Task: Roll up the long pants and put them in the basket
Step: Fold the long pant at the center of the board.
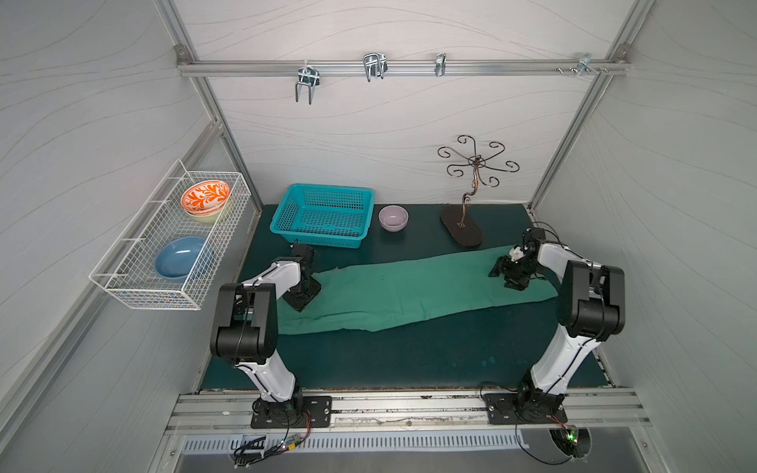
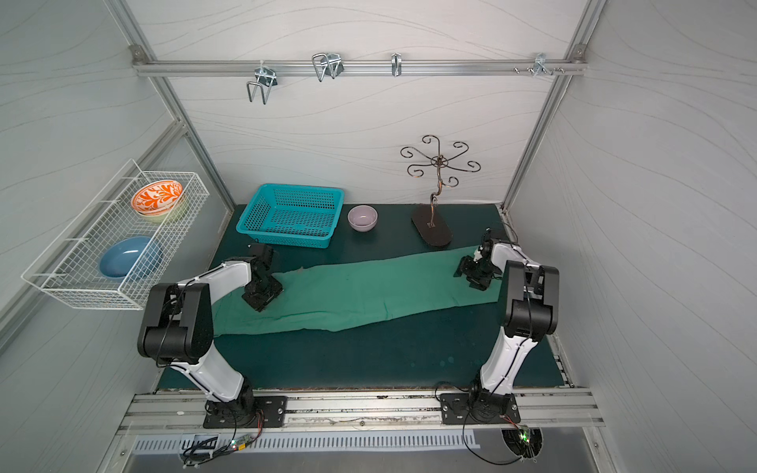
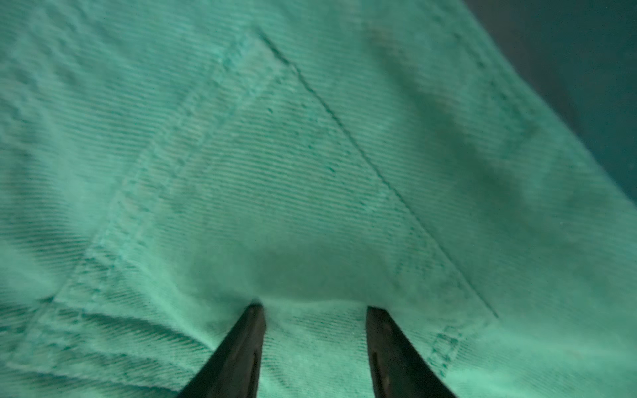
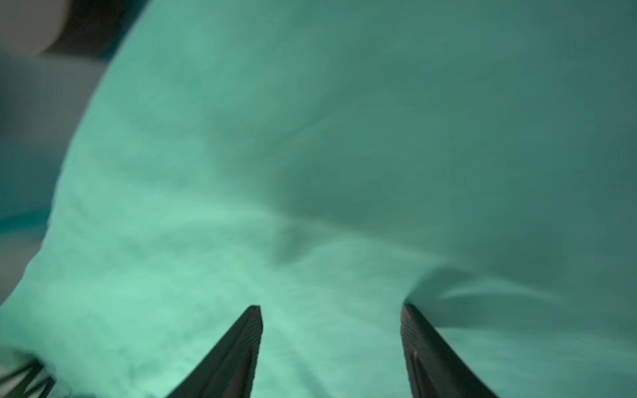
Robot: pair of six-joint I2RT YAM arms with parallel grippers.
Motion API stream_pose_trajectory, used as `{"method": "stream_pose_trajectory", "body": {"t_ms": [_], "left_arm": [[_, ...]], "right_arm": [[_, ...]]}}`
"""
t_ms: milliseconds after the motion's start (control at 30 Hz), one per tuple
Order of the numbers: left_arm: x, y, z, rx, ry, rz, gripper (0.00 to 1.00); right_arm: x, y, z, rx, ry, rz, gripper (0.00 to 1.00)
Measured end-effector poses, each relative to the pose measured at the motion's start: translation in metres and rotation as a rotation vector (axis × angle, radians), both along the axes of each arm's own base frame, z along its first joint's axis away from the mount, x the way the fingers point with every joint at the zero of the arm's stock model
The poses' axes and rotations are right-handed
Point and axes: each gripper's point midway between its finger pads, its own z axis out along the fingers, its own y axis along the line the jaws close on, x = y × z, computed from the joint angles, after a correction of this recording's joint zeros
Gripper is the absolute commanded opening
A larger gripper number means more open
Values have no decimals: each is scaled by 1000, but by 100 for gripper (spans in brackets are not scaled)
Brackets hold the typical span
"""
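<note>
The pants [image 1: 409, 286] lie flat and unrolled across the dark mat [image 1: 409, 356]. They stretch from the left arm to the right arm, seen in both top views. The wide end sits under the left arm, nearer the front. The narrow end runs back toward the right arm, close to the base of the wire stand [image 1: 462, 231].

The left gripper [image 3: 314, 307] is down on the wide end with its jaws partly apart. Its fingertips [image 3: 250, 330] press into the cloth beside a stitched pocket seam, and no fold is pinched between them.

The right gripper [image 4: 331, 306] is on the narrow end with its jaws a little wider. Its fingertips [image 4: 415, 330] touch the blurred cloth, which dimples at one tip, and it holds nothing.

A basket [image 1: 282, 215] and a pink bowl [image 1: 393, 218] stand behind the pants, apart from them.
</note>
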Motion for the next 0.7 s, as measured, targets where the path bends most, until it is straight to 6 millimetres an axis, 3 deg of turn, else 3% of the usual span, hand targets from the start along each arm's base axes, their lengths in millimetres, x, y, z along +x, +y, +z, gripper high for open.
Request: {"method": "stream_pose_trajectory", "body": {"t_ms": [133,233,367,567,700], "left_arm": [[0,1,1,3,-1,-8,55],[0,-4,3,21,10,-51,56],[10,-27,18,49,-6,-164,57],[25,-71,46,41,-105,-304,57],[25,-74,50,33,-117,-307,57]], "right_arm": [[8,-29,11,-29,-36,-50,72],[10,-38,27,-73,-75,-61,73],[8,-66,44,-150,-105,-141,73],[-23,-140,34,-209,-41,-354,76],[-26,-159,27,-214,-8,-392,77]]}}
